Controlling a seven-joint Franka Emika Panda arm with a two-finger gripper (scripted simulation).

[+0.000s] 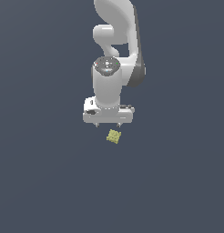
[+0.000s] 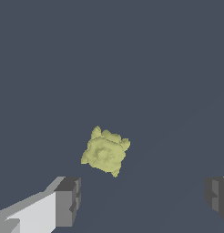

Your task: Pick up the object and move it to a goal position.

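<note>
The object is a small yellow-green knobbly lump lying on the dark grey floor. It also shows in the wrist view, apart from both fingers. My white gripper hangs just behind and above it in the exterior view, with only the fingertips showing below the hand. In the wrist view the gripper is open wide, with one grey fingertip and the other fingertip far apart. Nothing is held between them.
The white arm rises behind the gripper toward the top of the exterior view. The floor is plain dark grey all around.
</note>
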